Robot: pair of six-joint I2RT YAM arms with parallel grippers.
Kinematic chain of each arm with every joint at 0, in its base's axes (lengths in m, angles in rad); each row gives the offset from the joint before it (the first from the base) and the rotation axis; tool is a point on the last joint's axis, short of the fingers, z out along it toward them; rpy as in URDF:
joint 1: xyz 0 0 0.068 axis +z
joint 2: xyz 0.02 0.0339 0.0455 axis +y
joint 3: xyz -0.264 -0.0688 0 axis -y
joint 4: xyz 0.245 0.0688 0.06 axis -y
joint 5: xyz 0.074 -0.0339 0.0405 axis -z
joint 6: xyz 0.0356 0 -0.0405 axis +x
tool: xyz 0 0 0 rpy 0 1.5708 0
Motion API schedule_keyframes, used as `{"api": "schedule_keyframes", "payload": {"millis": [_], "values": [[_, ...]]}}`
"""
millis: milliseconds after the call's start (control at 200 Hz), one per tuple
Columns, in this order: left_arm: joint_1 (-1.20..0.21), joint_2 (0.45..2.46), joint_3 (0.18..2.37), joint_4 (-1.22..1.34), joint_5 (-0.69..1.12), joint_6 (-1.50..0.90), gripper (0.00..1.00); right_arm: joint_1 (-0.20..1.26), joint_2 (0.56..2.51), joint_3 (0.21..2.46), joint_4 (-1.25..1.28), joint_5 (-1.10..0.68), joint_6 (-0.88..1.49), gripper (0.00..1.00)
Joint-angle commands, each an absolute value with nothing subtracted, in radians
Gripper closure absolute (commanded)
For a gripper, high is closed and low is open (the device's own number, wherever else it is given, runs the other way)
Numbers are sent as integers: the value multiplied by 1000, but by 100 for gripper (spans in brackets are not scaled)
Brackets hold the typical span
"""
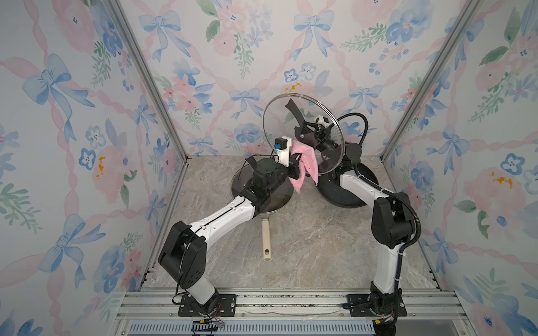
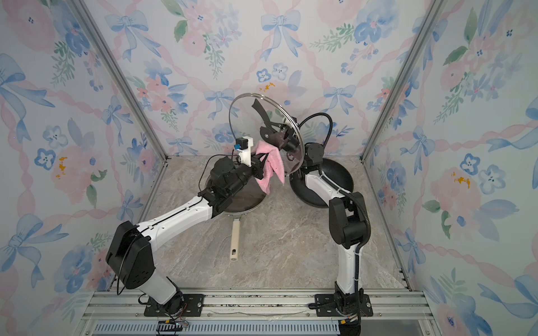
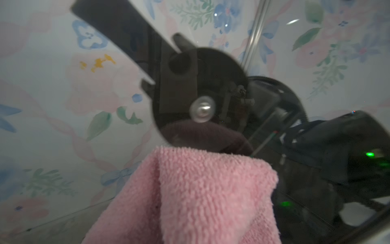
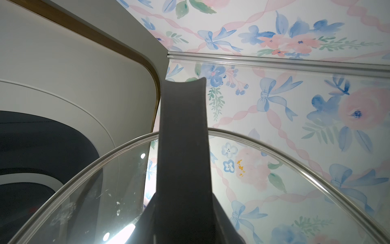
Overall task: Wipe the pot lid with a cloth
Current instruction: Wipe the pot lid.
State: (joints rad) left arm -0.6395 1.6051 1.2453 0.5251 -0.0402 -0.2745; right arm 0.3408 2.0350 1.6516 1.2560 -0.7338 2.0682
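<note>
Left gripper (image 1: 295, 168) tight around cloth (image 1: 307, 164)

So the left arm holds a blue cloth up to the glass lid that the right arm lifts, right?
The cloth at the glass lid is pink, not blue; the left wrist view shows it plainly. The rest is right.

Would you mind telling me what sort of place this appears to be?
Probably a robot test booth, not a real kitchen: floral wallpaper panels in aluminium framing, a marble-look tabletop, and two arms bolted to a front rail.
</note>
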Motion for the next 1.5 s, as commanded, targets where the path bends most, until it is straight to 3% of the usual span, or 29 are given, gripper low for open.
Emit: {"api": "schedule_keyframes", "payload": {"millis": [0,150,515,710,1070,1305,1500], "values": [[-556,1521,1171,535,-185,-305,100,333,1974,1700,1404,-690,2141,98],[-542,1494,1161,535,-121,-303,100,333,1986,1703,1404,-690,2151,98],[-788,1649,1524,534,192,-220,100,359,2034,1750,1402,-681,2157,98],[-687,1677,1555,524,100,-224,100,362,2018,1736,1404,-683,2145,98],[-459,1596,1305,427,-206,-260,100,352,1999,1722,1402,-687,2138,98],[-546,1511,1338,427,-132,-242,100,353,2030,1762,1399,-687,2151,98],[-706,1612,1507,439,54,-242,100,363,2060,1798,1394,-684,2158,98]]}}
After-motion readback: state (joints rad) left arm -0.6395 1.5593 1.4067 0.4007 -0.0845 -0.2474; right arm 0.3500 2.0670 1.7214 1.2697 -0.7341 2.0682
